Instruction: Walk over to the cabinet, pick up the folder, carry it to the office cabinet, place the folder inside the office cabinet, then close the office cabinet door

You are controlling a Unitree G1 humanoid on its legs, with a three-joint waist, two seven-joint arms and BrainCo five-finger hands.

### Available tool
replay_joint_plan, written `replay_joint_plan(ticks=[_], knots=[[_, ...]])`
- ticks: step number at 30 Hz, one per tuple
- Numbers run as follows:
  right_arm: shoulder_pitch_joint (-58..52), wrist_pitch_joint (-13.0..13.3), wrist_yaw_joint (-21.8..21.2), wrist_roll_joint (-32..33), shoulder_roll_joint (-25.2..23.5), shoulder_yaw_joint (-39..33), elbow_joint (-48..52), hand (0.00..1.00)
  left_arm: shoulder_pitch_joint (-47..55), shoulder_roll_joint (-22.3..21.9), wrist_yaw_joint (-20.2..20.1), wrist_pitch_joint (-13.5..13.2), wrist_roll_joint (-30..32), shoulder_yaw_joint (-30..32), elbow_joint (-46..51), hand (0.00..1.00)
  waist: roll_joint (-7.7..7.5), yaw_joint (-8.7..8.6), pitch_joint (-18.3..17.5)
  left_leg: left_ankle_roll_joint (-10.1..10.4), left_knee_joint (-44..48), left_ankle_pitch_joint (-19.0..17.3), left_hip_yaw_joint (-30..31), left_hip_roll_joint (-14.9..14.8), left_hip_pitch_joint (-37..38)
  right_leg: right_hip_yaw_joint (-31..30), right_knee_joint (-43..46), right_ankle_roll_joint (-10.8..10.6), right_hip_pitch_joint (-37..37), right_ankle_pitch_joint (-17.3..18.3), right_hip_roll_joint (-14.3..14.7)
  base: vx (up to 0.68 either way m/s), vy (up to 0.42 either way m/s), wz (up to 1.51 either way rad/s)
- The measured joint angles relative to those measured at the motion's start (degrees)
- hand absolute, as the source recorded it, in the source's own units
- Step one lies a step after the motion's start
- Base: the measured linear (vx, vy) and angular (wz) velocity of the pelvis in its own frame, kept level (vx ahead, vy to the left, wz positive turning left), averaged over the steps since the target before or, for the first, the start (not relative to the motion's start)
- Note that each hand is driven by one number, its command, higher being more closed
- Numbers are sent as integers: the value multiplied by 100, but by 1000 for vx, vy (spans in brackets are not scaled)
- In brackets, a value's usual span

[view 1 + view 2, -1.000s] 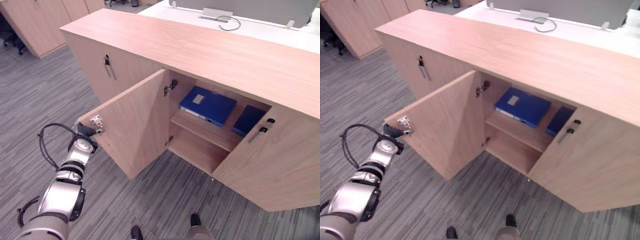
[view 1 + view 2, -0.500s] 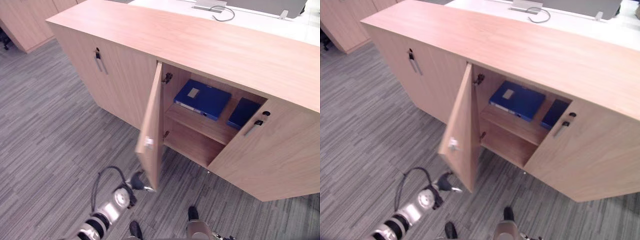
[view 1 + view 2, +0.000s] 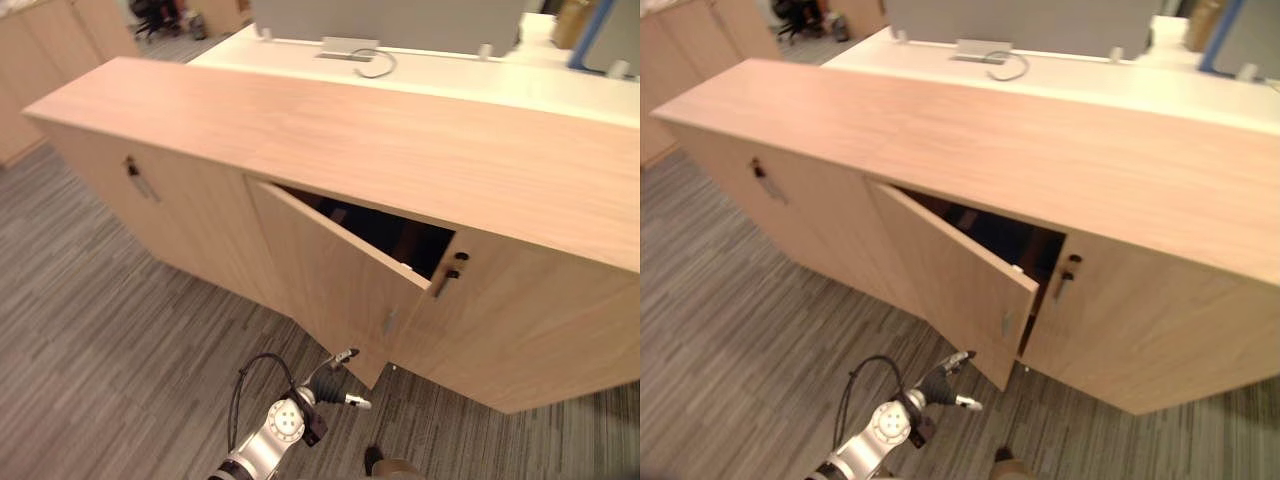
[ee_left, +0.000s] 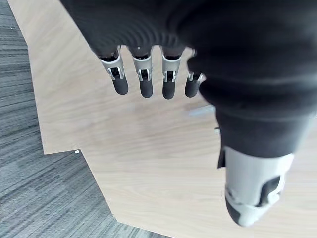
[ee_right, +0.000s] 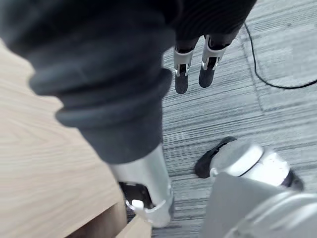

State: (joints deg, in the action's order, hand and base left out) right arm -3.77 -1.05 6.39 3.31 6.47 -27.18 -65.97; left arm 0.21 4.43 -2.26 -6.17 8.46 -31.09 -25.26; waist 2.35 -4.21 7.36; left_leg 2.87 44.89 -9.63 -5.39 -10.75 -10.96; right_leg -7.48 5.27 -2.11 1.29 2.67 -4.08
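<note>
The long light-wood office cabinet (image 3: 400, 150) stands before me. Its middle door (image 3: 335, 280) is ajar, leaving a narrow dark gap (image 3: 385, 228) at the top. The folder cannot be made out in that dark gap. My left hand (image 3: 335, 385) is low by the door's bottom edge, open, with straight fingers (image 4: 146, 84) pointing at the door's outer face (image 4: 148, 163); whether they touch it I cannot tell. My right hand (image 5: 207, 69) hangs open over the carpet beside the cabinet's wood, holding nothing.
The shut left door has a handle (image 3: 135, 180), and the shut right door a black handle (image 3: 447, 277). A white desk (image 3: 450, 75) with a looped cable (image 3: 370, 65) stands behind the cabinet. Grey striped carpet (image 3: 100, 340) covers the floor on the left.
The middle door has swung from wide open to nearly shut, hiding the blue folders on the shelf. My left hand has followed it to the right. The camera has also shifted.
</note>
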Motion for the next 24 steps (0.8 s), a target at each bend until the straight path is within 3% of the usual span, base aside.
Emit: replay_joint_plan(ticks=[2, 3, 4, 5, 7, 11, 14, 17, 21, 24], knots=[[97, 41, 1, 2, 3, 196, 21, 0, 176, -48, 16, -44, -110, 431, 24, 0, 11, 72, 14, -17, -336, -384, 311, 577, 12, -224, -8, -4, 145, 4, 29, 63, 206, -69], [104, 56, 0, 2, -2, 242, 41, 0, 254, -55, 34, -43, -155, 592, 20, 0, 19, 81, 11, -9, -638, -385, 446, 718, 62, -238, -8, -5, 176, 5, 45, -10, 222, -58], [105, 75, 1, 2, -12, 261, 108, 0, 390, -79, 98, -38, -206, 907, -9, 0, 128, 107, 31, 33, -1489, -125, 794, 861, 237, -254, -15, -28, 190, 19, 166, -35, 243, -49], [90, 93, 5, 3, -28, 271, 128, 0, 462, -96, 198, -30, -204, 1180, -87, 0, 321, 144, 41, -7, -2016, -223, 1076, 788, 456, -316, -51, -120, 221, 73, 351, -47, 243, -36], [-83, 90, 15, 18, -218, 395, 294, 0, 496, -91, 383, 27, -197, 1710, -391, 0, 115, 197, 122, -71, -2299, -99, 1026, 1019, 606, -350, -51, -180, 313, 73, 155, -37, 211, -1], [-280, 99, 89, 18, -279, 430, 453, 0, 759, -160, 951, 44, -193, 2816, -1411, 0, 35, 236, 50, -169, -3039, 98, 811, 1231, 1017, -506, -132, -204, 304, 88, -115, -32, 132, -19], [-497, 111, 163, 26, -325, 434, 554, 0, 847, -184, 1341, 98, -241, 3366, -2325, 0, 19, 231, -121, -188, -3828, 446, 792, 1239, 1367, -509, -267, -238, 308, 138, -153, 74, -19, -8], [-579, 103, 174, 37, -370, 467, 524, 0, 782, -254, 1480, 134, -519, 3745, -2828, 0, -50, 232, -184, -137, -4112, 666, 893, 1154, 1411, -451, -279, -226, 241, 104, -30, 125, -78, 11], [-577, 101, 176, 90, -449, 460, 422, 0, 665, -301, 1347, 160, -850, 4165, -3194, 0, -186, 261, -291, -110, -4272, 681, 864, 977, 1591, -406, -292, -216, 316, 94, 139, 125, -57, -5], [-580, 102, 154, 232, -464, 393, 338, 0, 665, -318, 1067, 159, -1169, 4346, -3290, 0, -202, 284, -327, -82, -4285, 646, 830, 935, 1705, -401, -289, -215, 398, 93, 172, 62, -18, -10]])
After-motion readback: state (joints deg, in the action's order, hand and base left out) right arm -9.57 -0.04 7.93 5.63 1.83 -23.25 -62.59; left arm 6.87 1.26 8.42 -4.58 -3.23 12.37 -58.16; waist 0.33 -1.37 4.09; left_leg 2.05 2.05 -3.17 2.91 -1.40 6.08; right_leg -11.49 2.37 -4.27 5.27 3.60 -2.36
